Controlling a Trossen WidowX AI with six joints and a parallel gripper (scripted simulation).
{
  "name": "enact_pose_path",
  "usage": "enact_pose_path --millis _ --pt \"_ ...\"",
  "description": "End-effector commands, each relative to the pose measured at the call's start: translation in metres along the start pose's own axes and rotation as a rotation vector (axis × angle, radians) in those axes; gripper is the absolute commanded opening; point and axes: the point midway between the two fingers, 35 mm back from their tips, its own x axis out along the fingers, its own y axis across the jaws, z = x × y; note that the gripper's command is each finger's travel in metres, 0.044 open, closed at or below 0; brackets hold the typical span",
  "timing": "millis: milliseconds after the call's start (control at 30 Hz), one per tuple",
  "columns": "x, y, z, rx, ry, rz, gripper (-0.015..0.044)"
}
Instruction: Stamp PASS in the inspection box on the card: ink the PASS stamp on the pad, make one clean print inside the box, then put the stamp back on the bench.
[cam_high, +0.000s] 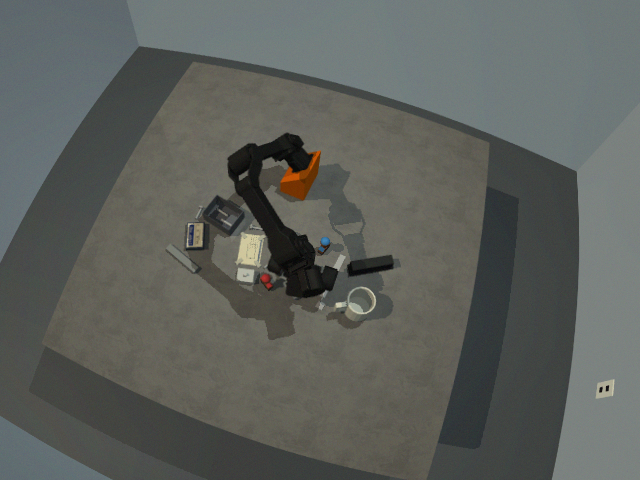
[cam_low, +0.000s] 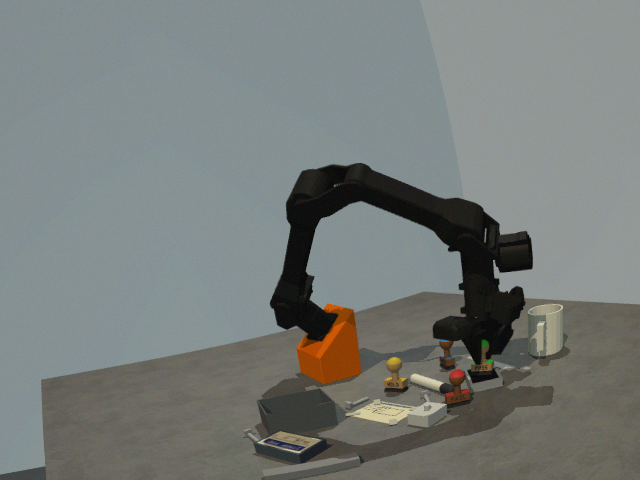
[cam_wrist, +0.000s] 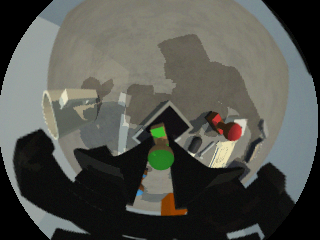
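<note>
My gripper (cam_low: 482, 356) (cam_wrist: 160, 140) is shut on the green-topped PASS stamp (cam_low: 482, 366) (cam_wrist: 160, 157), which is upright. The stamp's base is at the dark ink pad (cam_low: 484, 384) (cam_wrist: 172, 116), very low over it or on it; whether they touch I cannot tell. In the top view the arm hides the stamp and pad. The cream card (cam_high: 250, 250) (cam_low: 377, 412) (cam_wrist: 222, 155) lies flat, with printed lines and a box outline on it; no clear PASS print can be made out.
The red FAIL stamp (cam_high: 265, 279) (cam_low: 456, 395) stands between pad and white block (cam_high: 245, 275) (cam_low: 426, 415). Nearby are the yellow HOLD stamp (cam_low: 394, 366), blue-topped stamp (cam_high: 324, 241) (cam_low: 446, 360), marker (cam_low: 429, 382) and mug (cam_high: 356, 311) (cam_low: 553, 330). A dark bin (cam_low: 299, 413) stands beyond the card.
</note>
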Motion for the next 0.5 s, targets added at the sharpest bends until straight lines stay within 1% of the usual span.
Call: enact_pose_path --millis 0,467 --pt "0.0015 -0.0005 0.0004 -0.003 -0.003 -0.004 0.0000" --pt "0.0036 -0.0006 0.0004 -0.003 -0.003 -0.005 0.0000"
